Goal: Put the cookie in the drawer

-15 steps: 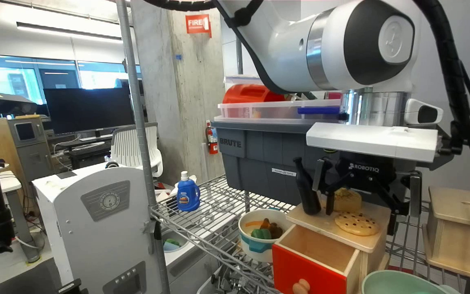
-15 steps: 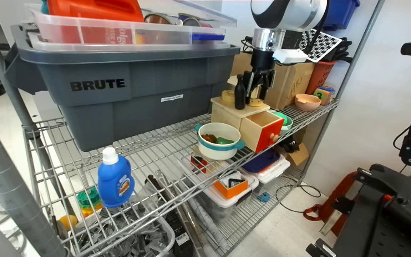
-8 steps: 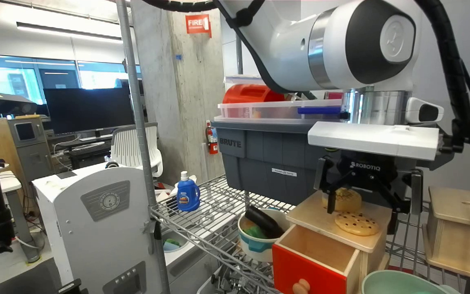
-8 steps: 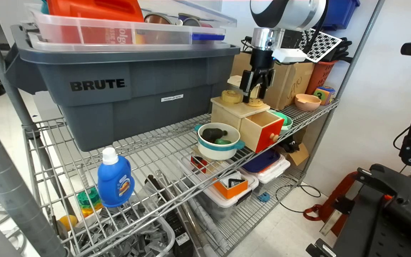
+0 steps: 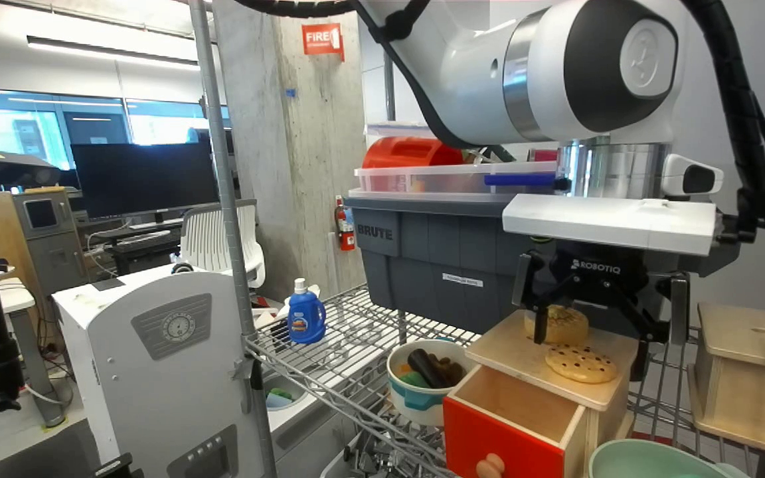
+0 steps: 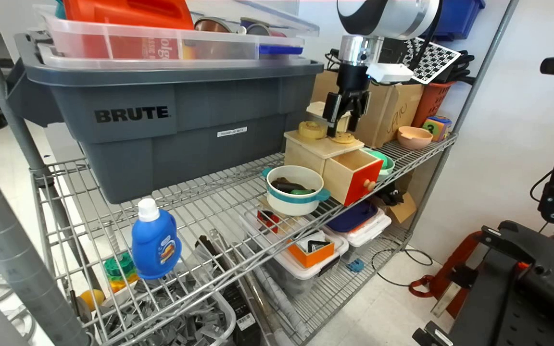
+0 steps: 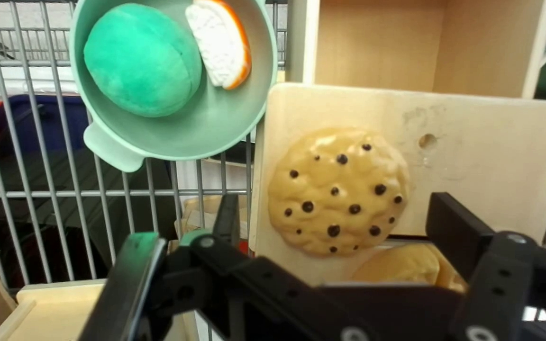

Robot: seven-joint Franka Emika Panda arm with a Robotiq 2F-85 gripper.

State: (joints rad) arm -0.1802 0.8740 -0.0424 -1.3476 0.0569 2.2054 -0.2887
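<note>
The cookie (image 5: 582,364), tan with dark chips, lies flat on the pale wooden box (image 5: 509,342), also visible in an exterior view (image 6: 343,138) and the wrist view (image 7: 339,189). The box's drawer (image 5: 502,435), red-fronted with a round knob, is pulled out; its inside looks bare. It also shows in an exterior view (image 6: 364,180) and the wrist view (image 7: 382,42). My gripper (image 5: 592,342) is open and empty above the box top. In the wrist view its fingers (image 7: 333,208) are wide apart, one on each side of the cookie's near part.
A yellow ring-shaped piece (image 5: 558,325) sits behind the cookie. A white pot (image 5: 416,401) beside the box holds a dark bottle (image 5: 427,368) and other toys. A green bowl (image 7: 211,128) stands close to the box. The grey tote (image 6: 200,129) rises behind.
The dark bottle stood on the box top beside my gripper; it toppled off and now lies in the white pot. My gripper has hardly moved and stays open. The cookie and drawer look unmoved.
</note>
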